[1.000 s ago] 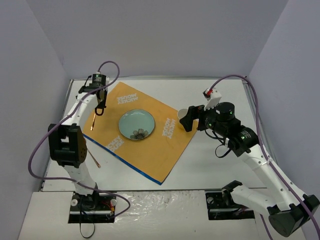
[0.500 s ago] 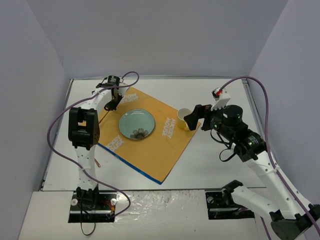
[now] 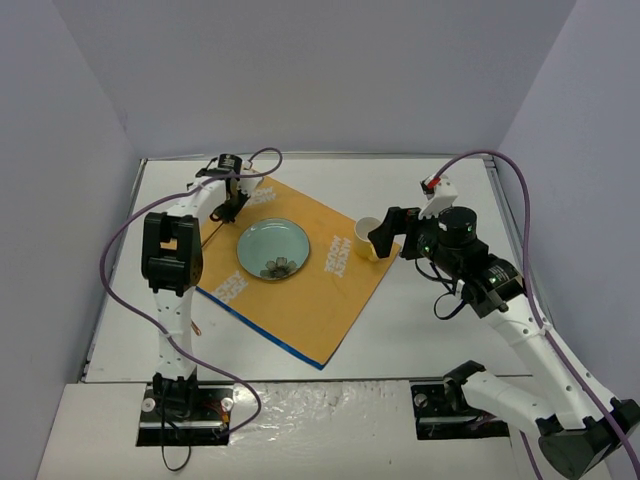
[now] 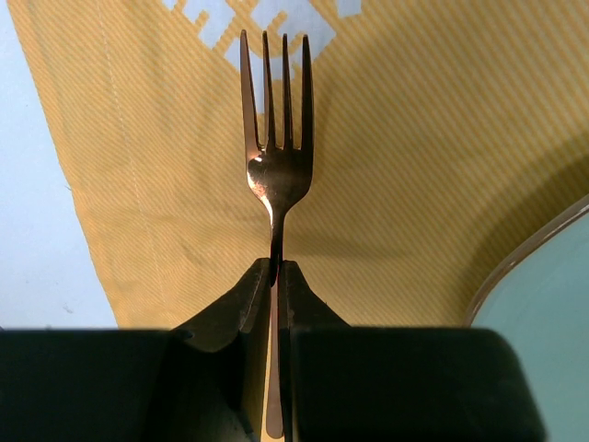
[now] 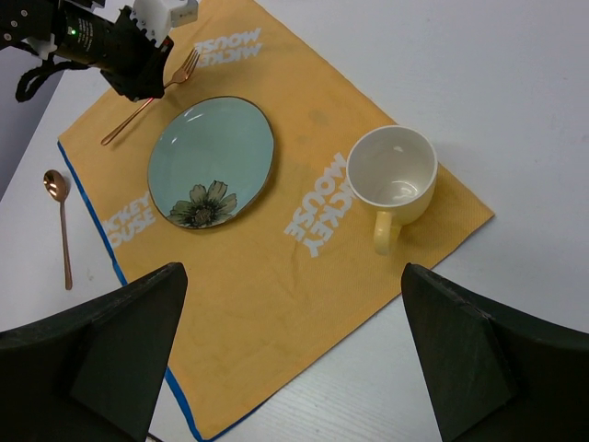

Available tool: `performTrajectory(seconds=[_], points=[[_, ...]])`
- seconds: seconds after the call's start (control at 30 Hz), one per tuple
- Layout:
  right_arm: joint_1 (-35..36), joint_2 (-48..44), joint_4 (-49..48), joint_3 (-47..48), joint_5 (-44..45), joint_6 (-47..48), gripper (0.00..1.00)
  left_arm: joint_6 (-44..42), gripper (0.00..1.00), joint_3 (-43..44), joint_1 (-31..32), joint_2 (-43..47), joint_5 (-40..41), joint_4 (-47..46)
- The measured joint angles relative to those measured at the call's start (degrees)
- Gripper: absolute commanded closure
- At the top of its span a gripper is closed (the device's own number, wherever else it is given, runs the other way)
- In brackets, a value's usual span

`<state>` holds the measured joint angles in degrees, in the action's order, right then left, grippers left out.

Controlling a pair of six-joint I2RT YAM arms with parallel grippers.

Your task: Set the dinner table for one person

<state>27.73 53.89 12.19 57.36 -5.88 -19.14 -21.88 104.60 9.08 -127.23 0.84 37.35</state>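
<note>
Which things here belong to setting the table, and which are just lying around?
Belong: copper fork in left gripper, teal flowered plate, cream mug, copper spoon, orange-yellow cloth mat, white tabletop.
Just there: the arms' purple cables.

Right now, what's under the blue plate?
The plate sits on the orange cloth, which shows all around it. The patch right beneath is covered, so I can't see it.

Cloth (image 5: 276,276), orange-yellow: white block lettering "MICKEY MOUSE" in two lines, printed three times.
- One print at the far corner, just beside the fork (image 5: 181,68).
- One between plate (image 5: 212,157) and cup (image 5: 396,175).
- One by the blue edge, too skewed to read surely.

Left wrist view: white letter fragments on the same cloth, unreadable.
</note>
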Motion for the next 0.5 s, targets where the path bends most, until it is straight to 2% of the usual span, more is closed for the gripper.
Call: performTrajectory(seconds=[0.1, 0.13, 0.37, 0.5], points=[[0.0, 0.2, 0.1, 0.0, 0.1, 0.0, 0.01, -0.3, 1.00, 0.0, 0.0, -0.8, 0.0, -0.3], [0.0, 0.2, 0.1, 0.0, 0.1, 0.0, 0.01, -0.3, 0.97, 0.0, 0.0, -1.1, 0.0, -0.4], [0.0, 0.2, 0.1, 0.0, 0.1, 0.0, 0.01, -0.1, 0.61, 0.3, 0.0, -1.9, 1.5, -1.9], [0.0, 0.1, 0.1, 0.0, 0.1, 0.2, 0.01, 1.8, 0.51, 0.3, -0.2, -1.5, 3.7, -2.7]])
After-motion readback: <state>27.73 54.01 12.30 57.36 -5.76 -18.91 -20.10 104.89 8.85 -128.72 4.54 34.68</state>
